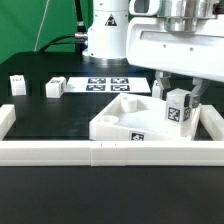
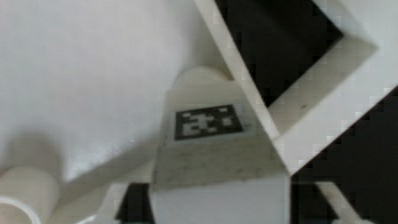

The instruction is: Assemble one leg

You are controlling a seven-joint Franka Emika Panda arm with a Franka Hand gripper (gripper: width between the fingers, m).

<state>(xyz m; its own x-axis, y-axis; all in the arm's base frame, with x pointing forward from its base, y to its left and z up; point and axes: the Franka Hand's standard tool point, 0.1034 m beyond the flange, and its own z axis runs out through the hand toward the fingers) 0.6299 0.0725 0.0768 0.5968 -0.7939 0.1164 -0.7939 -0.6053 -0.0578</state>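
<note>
My gripper (image 1: 178,100) hangs over the right end of the big flat white panel (image 1: 130,120). It is opening around a leg (image 1: 178,109), a small white block with a black-and-white tag, resting slightly tilted on the panel's right corner. In the wrist view the leg (image 2: 210,125) runs up from between the jaws, tag facing the camera, over the panel (image 2: 71,90). The gripper (image 2: 215,208) has a dark strip on each side of the leg. Two more legs (image 1: 17,85) (image 1: 53,87) stand on the table at the exterior view's left.
A low white wall (image 1: 100,151) borders the table in front and on both sides, and the panel sits in its right corner. The wall also crosses the wrist view (image 2: 329,100). The marker board (image 1: 108,83) lies at the back by the robot base.
</note>
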